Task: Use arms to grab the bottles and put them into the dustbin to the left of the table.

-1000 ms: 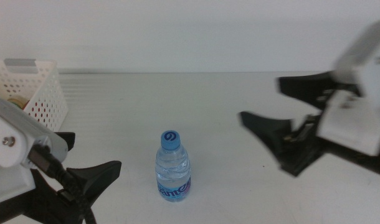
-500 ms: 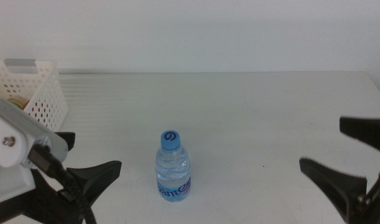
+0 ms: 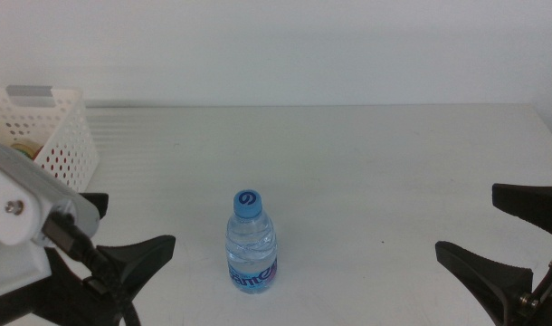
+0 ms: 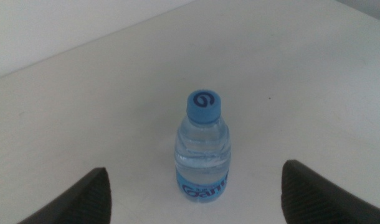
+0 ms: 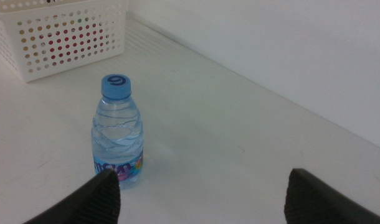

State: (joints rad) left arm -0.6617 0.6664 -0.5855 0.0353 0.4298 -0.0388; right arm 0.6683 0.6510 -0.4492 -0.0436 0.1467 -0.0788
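Observation:
A small water bottle (image 3: 252,243) with a blue cap stands upright on the white table (image 3: 366,154), near its front middle. My left gripper (image 3: 124,228) is open at the bottom left, a short way left of the bottle and level with it. In the left wrist view the bottle (image 4: 203,149) stands ahead of the wide-apart jaws and clear of them. My right gripper (image 3: 504,234) is open, low at the bottom right and far from the bottle (image 5: 118,132). The white perforated dustbin (image 3: 57,127) sits at the table's far left.
Through the holes of the dustbin (image 5: 65,34) something red shows, and a yellow-green shape shows at its near wall. The table's right edge runs close to the right gripper. Faint ridged stripes cross the far part of the table.
The right arm has pulled back from the middle right, dropped to the bottom right corner and stayed there. The left gripper and the bottle have not moved.

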